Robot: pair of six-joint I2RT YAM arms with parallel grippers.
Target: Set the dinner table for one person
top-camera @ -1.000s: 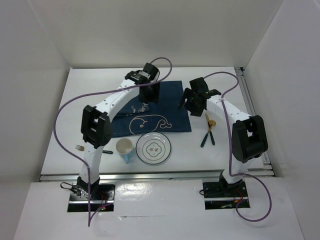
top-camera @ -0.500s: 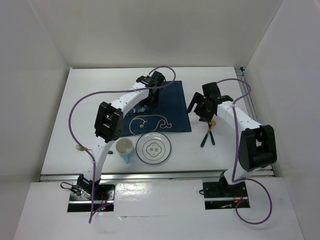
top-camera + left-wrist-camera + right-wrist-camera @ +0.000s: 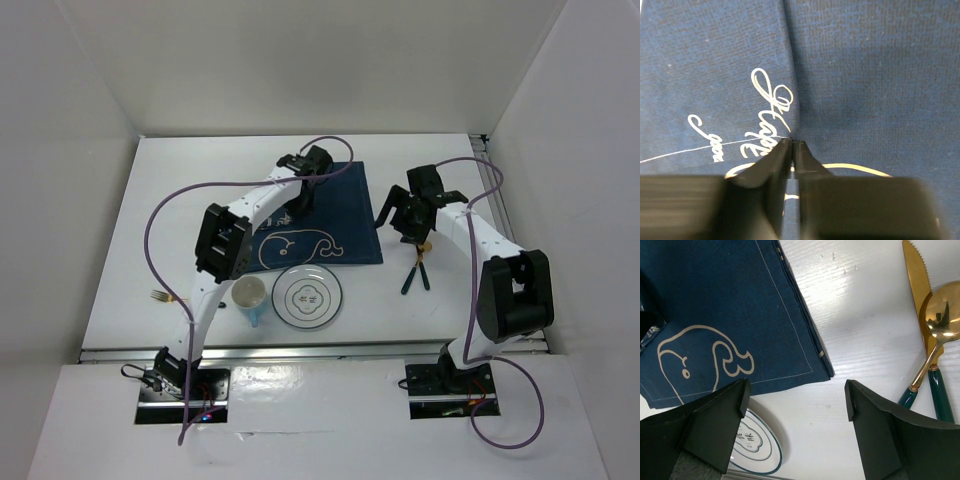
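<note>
Left arm is stretched to the far middle of the dinner table [image 3: 180, 200], the white surface that spans the whole work area and carries every item. The left gripper [image 3: 792, 145] is down on the navy whale-print placemat [image 3: 345, 215], its jaws drawn narrow. In the left wrist view a raised crease runs away from the tips, so they appear to be pinching a fold of cloth. In my judgement this grip is meant to drag or straighten the placemat before any setting is laid on it. The right gripper [image 3: 797, 407] stands wide and holds nothing. It hangs over bare table just right of the placemat's near right corner, between the cloth and the knife [image 3: 917, 285] and spoon [image 3: 942, 310], probably placed to take the cutlery next or to steady the cloth's edge. The plate [image 3: 309, 296] and cup [image 3: 250, 296] sit just near of the placemat, and the fork [image 3: 160, 296] lies well off to the left, none yet set. Against the frame a second earlier, the left arm has come down and its jaws have narrowed. The right gripper has shifted right, off the placemat's right edge, toward the cutlery. Plate, cup, fork, knife and spoon have not moved.
</note>
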